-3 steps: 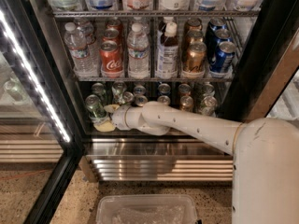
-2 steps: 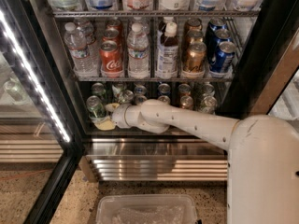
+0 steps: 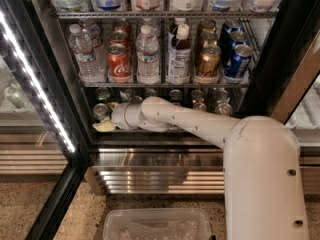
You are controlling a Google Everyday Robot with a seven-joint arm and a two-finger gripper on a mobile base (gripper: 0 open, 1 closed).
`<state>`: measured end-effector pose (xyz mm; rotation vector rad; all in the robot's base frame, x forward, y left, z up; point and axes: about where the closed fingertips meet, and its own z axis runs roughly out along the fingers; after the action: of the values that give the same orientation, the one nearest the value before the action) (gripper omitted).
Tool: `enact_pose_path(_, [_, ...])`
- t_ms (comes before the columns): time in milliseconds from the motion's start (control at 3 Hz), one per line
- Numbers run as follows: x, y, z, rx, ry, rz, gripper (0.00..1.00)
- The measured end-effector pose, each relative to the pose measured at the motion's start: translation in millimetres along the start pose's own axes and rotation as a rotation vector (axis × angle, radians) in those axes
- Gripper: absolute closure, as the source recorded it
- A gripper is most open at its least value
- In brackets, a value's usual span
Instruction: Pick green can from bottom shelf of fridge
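Observation:
The fridge (image 3: pixel 280 49) stands open in front of me. Its bottom shelf (image 3: pixel 210 129) holds rows of short cans with silver tops. My white arm reaches in from the right to the shelf's left end. My gripper (image 3: pixel 106 117) is at the front-left green can (image 3: pixel 100 111), whose silver top and green side show just left of the wrist. More cans of the same kind (image 3: pixel 222 108) stand to the right behind the arm. The arm hides the lower parts of the cans in the middle of the row.
The shelf above holds water bottles (image 3: pixel 83 54), a red cola can (image 3: pixel 119 63), gold cans (image 3: pixel 207 62) and blue cans (image 3: pixel 238 60). The glass door with a white light strip (image 3: pixel 37 84) stands open at left. A ribbed steel base (image 3: pixel 150 171) and a clear plastic bin (image 3: pixel 157 225) lie below.
The arm has shifted slightly, its elbow moving left, while the gripper stays at the front-left can on the bottom shelf.

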<state>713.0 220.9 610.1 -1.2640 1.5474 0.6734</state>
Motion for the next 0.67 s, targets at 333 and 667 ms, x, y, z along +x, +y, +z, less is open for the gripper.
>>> enact_pose_path(333, [-9.9,1.7,22.4,-0.037,-0.045,-0.007,0.38])
enact_pose_path(667, [-9.0,4.6,31.4,-0.06,-0.056,0.001,0.56])
